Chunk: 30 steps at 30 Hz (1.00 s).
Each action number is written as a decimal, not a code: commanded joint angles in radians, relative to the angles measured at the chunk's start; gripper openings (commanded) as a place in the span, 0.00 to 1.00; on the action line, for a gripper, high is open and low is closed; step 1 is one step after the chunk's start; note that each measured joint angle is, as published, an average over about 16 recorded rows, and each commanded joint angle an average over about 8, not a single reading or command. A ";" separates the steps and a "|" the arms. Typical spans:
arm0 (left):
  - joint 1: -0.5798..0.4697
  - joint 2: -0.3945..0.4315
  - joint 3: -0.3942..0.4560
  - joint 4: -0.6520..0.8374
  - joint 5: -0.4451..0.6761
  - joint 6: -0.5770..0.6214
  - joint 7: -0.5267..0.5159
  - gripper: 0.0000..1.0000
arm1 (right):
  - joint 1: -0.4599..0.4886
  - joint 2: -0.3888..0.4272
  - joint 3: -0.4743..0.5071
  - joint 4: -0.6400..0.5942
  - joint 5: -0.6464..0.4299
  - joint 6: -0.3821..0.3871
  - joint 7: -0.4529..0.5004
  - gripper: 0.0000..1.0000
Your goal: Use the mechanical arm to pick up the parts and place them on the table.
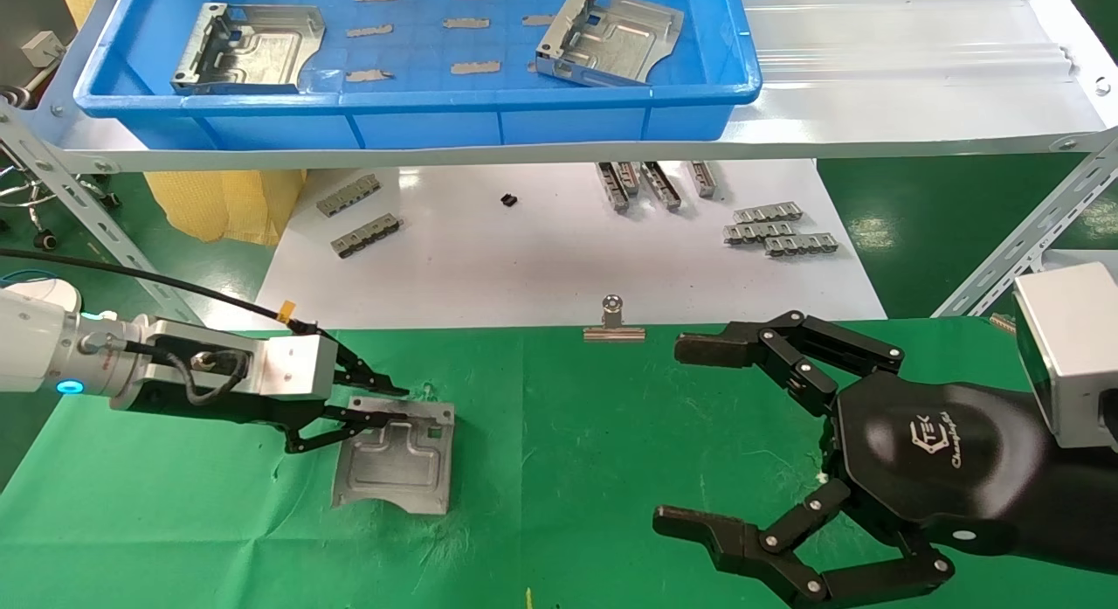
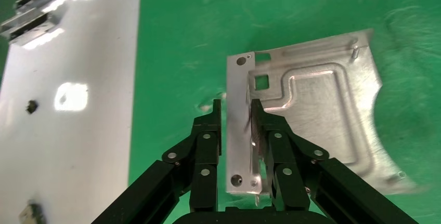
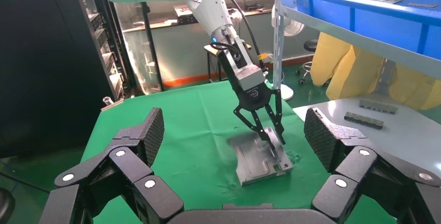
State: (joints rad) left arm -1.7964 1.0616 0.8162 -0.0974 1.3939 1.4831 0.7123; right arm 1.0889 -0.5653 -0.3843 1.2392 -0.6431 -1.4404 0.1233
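One silvery part (image 1: pixel 397 460) lies on the green table (image 1: pixel 568 504), near its left side. My left gripper (image 1: pixel 393 404) straddles the part's upright folded edge. In the left wrist view one finger (image 2: pixel 258 120) touches the flange of the part (image 2: pixel 322 109) and the other finger stands a small gap off, so the gripper (image 2: pixel 236 115) is open. My right gripper (image 1: pixel 681 434) hovers wide open and empty over the table's right side. The right wrist view shows its own gripper (image 3: pixel 234 135), and the left gripper (image 3: pixel 275 138) over the part (image 3: pixel 257 161). Two more parts (image 1: pixel 249 50) (image 1: pixel 611 37) lie in the blue tray (image 1: pixel 419 98).
The blue tray sits on a raised white shelf with slanted metal struts (image 1: pixel 1022 242) at both sides. Under it a white sheet (image 1: pixel 541 259) carries grey ridged strips (image 1: pixel 777 229) (image 1: pixel 358 216). A silver binder clip (image 1: pixel 614 325) holds the cloth's far edge.
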 commanded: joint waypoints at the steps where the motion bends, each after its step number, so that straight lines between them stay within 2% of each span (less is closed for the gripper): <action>1: -0.001 0.005 -0.002 0.014 -0.002 -0.012 0.015 1.00 | 0.000 0.000 0.000 0.000 0.000 0.000 0.000 1.00; 12: -0.008 -0.018 -0.042 0.059 -0.070 0.108 -0.015 1.00 | 0.000 0.000 0.000 0.000 0.000 0.000 0.000 1.00; 17: 0.006 -0.033 -0.069 0.078 -0.115 0.119 -0.063 1.00 | 0.000 0.000 0.000 0.000 0.000 0.000 0.000 1.00; 23: 0.010 -0.035 -0.074 0.082 -0.123 0.120 -0.067 1.00 | 0.000 0.000 0.000 0.000 0.000 0.000 0.000 1.00; 30: 0.034 -0.048 -0.087 0.033 -0.137 0.115 -0.091 1.00 | 0.000 0.000 0.000 0.000 0.000 0.000 0.000 1.00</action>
State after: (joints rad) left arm -1.7517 1.0072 0.7220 -0.0824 1.2487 1.5963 0.6084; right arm 1.0886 -0.5653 -0.3842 1.2389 -0.6429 -1.4403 0.1232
